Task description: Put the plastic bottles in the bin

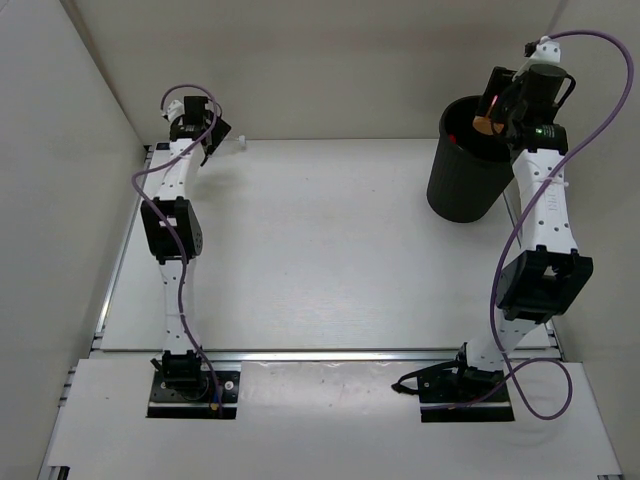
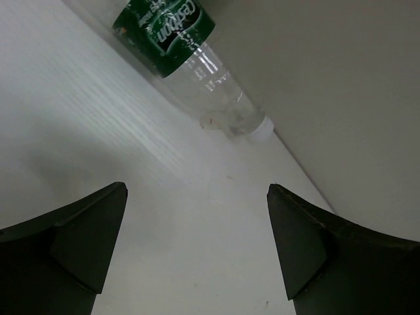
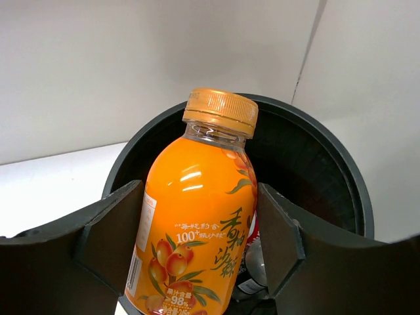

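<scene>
A: Why did the right tool (image 3: 200,243) pinch the orange bottle (image 3: 190,197) over the bin (image 3: 354,190)?
B: To drop it in, I think. The left tool (image 2: 197,223) stood spread before the green-label bottle (image 2: 190,59) on the worktop (image 2: 131,164).

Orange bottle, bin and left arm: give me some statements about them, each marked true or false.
1. The right gripper holds the orange bottle over the bin. True.
2. The orange bottle has no cap. False: its orange cap is on.
3. The left gripper is shut on the green-labelled bottle. False: it is open, and the bottle lies apart from it.
4. The green-labelled bottle lies on the table beside the wall. True.
</scene>
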{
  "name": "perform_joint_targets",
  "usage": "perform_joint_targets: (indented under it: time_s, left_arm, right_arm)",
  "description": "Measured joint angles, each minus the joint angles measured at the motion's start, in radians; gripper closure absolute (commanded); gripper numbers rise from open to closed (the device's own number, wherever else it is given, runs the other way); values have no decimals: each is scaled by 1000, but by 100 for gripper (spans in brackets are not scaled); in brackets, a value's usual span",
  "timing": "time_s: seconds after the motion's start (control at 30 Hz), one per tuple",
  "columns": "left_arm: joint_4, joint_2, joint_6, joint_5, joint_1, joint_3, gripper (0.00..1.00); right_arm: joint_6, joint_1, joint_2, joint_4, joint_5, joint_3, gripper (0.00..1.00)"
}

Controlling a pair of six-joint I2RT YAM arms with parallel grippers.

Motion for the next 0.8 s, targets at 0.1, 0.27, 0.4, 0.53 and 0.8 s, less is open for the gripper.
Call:
perform_joint_targets:
  time_s: [0.1,0.27,0.4,0.53,0.8]
  left_arm:
    - [73,65,-58,11,1,41,2]
    - [192,201,-145,-20,-10,131,1]
    - [238,250,-190,-82,-28,129,1]
    - [258,270,-243,-124,-38,129,2]
    - [346,282,-315,-214,-29,129,1]
  right_arm:
    - [-16,12,6,-12,0,14,73]
    - [-39,86,9,-43,-84,38,73]
    - [-29,190,7,-21,-233,15,71]
    - [-19,290,14,-15,-310,-26,72]
    - [82,299,87,-11,-437,-67,72]
